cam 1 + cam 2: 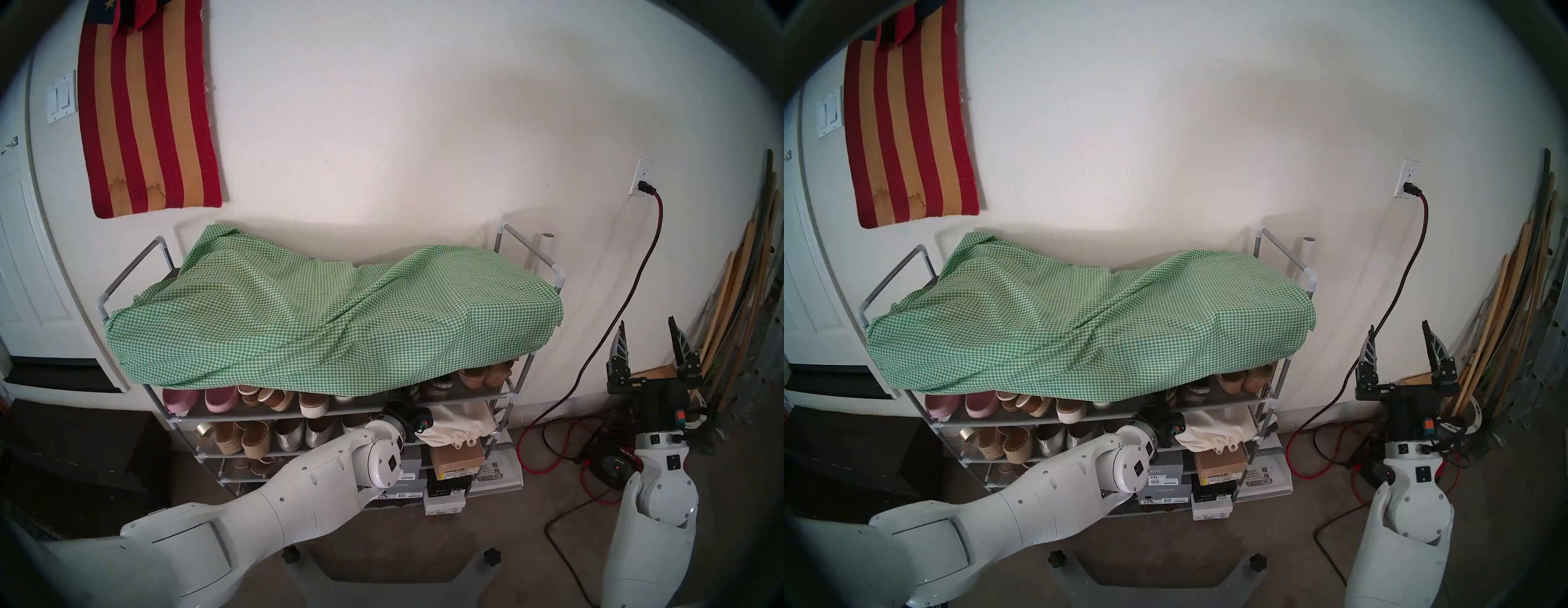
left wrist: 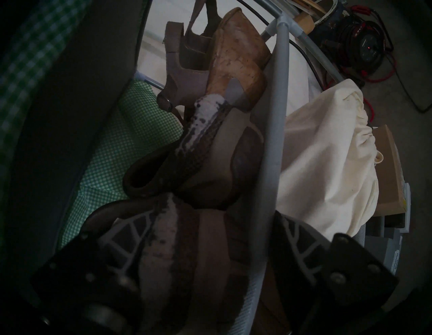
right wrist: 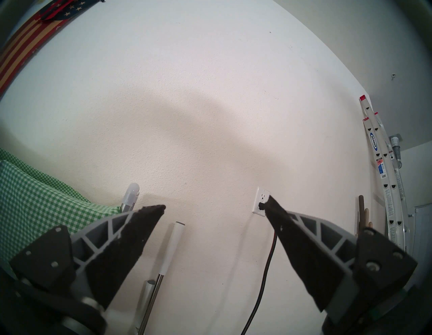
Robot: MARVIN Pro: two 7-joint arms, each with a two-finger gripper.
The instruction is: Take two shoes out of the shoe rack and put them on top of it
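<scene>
The shoe rack (image 1: 525, 368) stands against the wall with green-white gingham cloth (image 1: 318, 314) draped over its top. My left arm reaches into the right end of the second shelf, where its wrist (image 1: 405, 418) shows below the cloth's edge. In the left wrist view, two dark brown clogs with worn pale trim lie on that shelf. The near clog (image 2: 187, 245) lies between the spread fingers of my left gripper (image 2: 203, 222). The far clog (image 2: 198, 152) lies just beyond. The rack's front rail (image 2: 273, 140) also crosses between the fingers. My right gripper (image 1: 648, 335) is open, empty and upright beside the rack's right side.
A tan cork-soled sandal (image 2: 233, 58) lies beyond the clogs. A cream drawstring bag (image 1: 458, 424) and stacked shoe boxes (image 1: 456, 456) fill the lower right shelves. Espadrilles (image 1: 242, 437) and silver flats (image 1: 305, 431) sit to the left. Red cables (image 1: 551, 424) and leaning planks (image 1: 738, 297) are at the right.
</scene>
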